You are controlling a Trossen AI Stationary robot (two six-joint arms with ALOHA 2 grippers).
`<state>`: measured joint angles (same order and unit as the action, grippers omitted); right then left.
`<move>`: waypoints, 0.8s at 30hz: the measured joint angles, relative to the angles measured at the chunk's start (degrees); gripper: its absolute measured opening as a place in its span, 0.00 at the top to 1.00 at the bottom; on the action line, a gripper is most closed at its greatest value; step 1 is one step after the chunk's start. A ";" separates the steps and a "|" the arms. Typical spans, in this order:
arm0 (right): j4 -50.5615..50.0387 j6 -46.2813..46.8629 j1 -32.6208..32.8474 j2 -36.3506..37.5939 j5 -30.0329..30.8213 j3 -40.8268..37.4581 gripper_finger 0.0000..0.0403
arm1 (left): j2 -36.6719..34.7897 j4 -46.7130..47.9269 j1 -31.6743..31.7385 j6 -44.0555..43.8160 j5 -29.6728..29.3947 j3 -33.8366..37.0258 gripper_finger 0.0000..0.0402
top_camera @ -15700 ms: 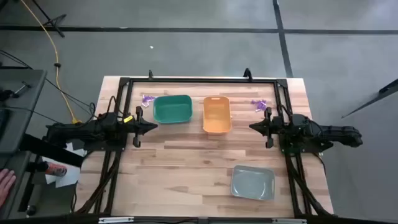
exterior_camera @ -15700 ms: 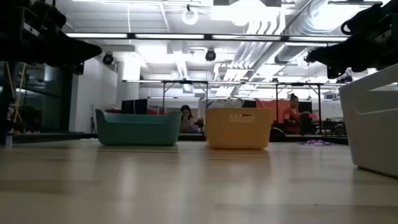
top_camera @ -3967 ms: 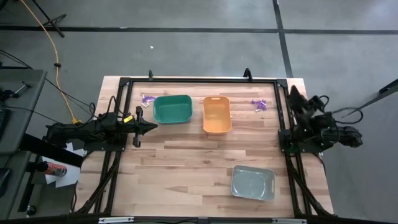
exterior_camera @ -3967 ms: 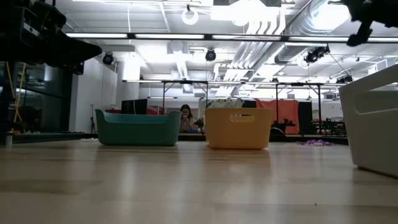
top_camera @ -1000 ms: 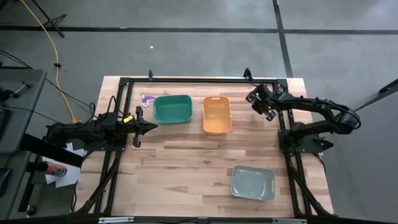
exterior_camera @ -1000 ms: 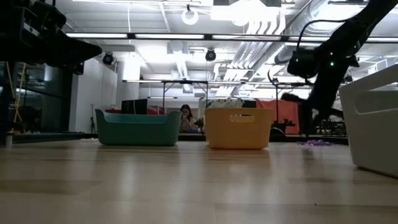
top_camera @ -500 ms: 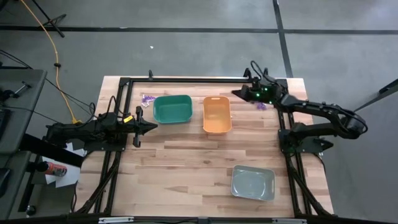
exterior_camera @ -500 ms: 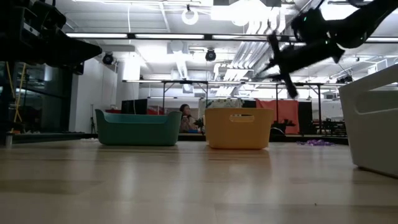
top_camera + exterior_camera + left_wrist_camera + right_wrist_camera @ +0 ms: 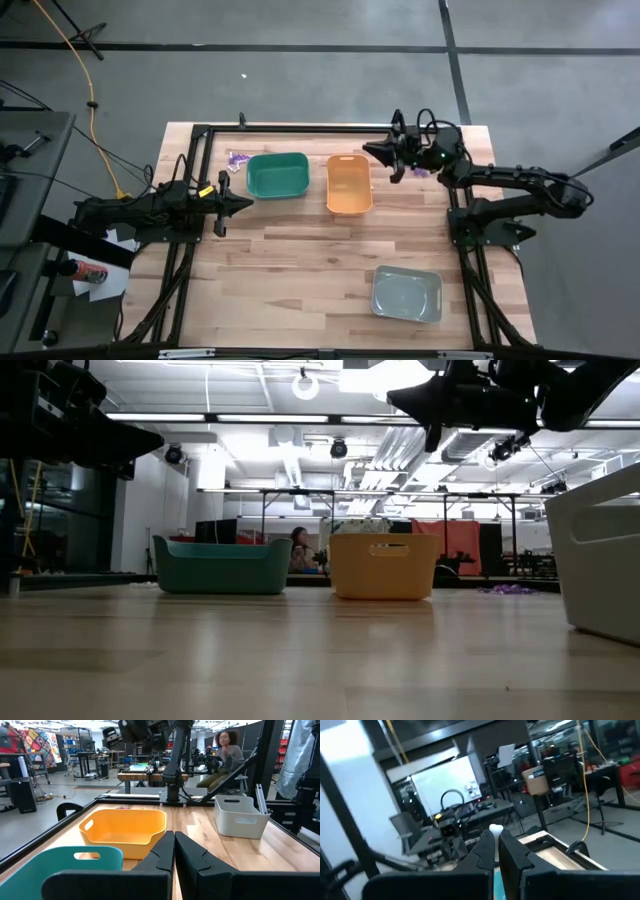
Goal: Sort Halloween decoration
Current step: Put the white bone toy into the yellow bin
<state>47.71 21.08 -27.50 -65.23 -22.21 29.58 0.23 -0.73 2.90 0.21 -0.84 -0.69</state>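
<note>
A small whitish trinket [image 9: 495, 828] is pinched at the tips of the right gripper [image 9: 368, 150], whose jaws are clenched on it. This gripper is raised above the bench [image 9: 300, 260], near the far right corner of the orange bin [image 9: 349, 184], with its arm reaching in from the right side. Behind the arm, a few purple trinkets [image 9: 421, 171] lie on the bench near its far right corner, partly hidden. Another small cluster of purple trinkets [image 9: 237, 158] lies just beside the far left corner of the green bin [image 9: 277, 175].

The green bin and the orange bin stand side by side along the far part of the bench, a gap between them. A grey bin [image 9: 407, 294] sits well apart, near the front right.

The left gripper [image 9: 247, 203] waits above the left side of the bench, just beside the green bin, its jaws clenched on nothing. In the room beyond the bench, a person [image 9: 224, 751] sits at a desk.
</note>
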 joint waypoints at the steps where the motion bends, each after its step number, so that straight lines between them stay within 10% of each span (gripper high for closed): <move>1: -0.42 -1.16 0.29 0.00 -0.71 0.00 0.99 | -0.01 0.00 0.00 -0.02 0.00 0.01 1.00; 13: -3.42 -1.57 0.60 -0.02 -1.48 1.30 0.99 | 0.00 0.00 0.01 0.00 0.00 0.00 1.00; 24: -65.68 -30.24 5.00 -11.73 4.37 32.36 0.99 | 0.00 0.01 -0.01 -0.01 0.00 0.00 1.00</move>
<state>-17.97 -9.16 -22.50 -76.96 -17.84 61.94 0.23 -0.72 2.90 0.19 -0.84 -0.70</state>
